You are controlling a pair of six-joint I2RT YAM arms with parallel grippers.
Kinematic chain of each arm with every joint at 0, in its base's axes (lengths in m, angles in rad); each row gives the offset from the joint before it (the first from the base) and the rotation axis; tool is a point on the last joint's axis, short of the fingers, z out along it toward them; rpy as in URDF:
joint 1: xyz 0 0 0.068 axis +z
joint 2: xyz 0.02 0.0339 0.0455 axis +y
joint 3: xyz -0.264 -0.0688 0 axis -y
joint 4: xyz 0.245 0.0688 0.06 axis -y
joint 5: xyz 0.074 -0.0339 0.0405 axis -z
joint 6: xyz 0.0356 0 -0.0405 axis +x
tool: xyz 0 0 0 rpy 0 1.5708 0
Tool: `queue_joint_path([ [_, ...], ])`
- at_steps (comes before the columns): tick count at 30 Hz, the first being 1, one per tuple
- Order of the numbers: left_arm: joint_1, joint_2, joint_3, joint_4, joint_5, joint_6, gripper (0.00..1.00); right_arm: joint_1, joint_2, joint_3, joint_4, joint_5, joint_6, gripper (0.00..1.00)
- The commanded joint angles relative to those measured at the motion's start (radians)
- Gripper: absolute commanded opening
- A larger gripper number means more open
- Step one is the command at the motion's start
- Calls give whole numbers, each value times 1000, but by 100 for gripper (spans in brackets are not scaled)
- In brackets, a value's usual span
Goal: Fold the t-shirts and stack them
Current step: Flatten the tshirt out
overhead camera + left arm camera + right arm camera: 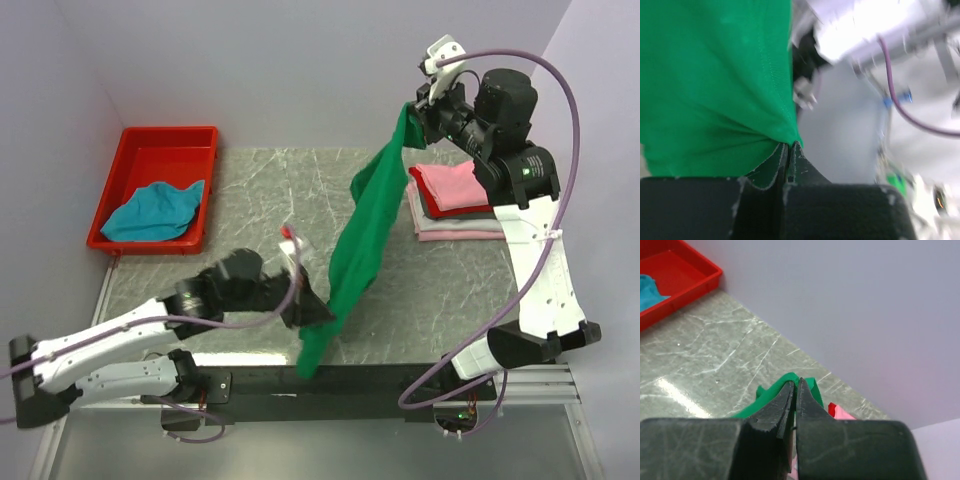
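Green t-shirt (365,230) stretched left of folded stack (455,205), left tool (322,312) and right tool (413,113) clamped on it; thin pinch may slip, dropping it.

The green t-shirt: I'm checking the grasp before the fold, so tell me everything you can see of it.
The green t-shirt is plain bright green, soft knit-looking cloth, unfolded and bunched into a long band. It is held up over the table between both arms. The right gripper pinches its upper, far end and the left gripper pinches an edge near its lower end. A loose tail hangs below that, over the near edge. No label shows.
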Motion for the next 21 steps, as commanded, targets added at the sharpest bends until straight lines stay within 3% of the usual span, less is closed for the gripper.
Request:
queue_joint_path([
  [1, -150, 82, -44, 186, 19, -96, 1, -2, -2, -77, 45, 31, -1, 0],
  [6, -264, 378, 9, 385, 41, -93, 1, 0, 30, -145, 52, -9, 0, 0],
  [10, -280, 484, 37, 454, 4, -70, 1, 26, 66, -143, -2, -65, 2, 0],
  [16, -273, 264, -95, 384, -264, -54, 1, 136, 38, -208, 21, -79, -16, 0],
  [21, -272, 72, -165, 329, -271, -41, 0, 222, 54, -135, 21, -101, 19, 0],
])
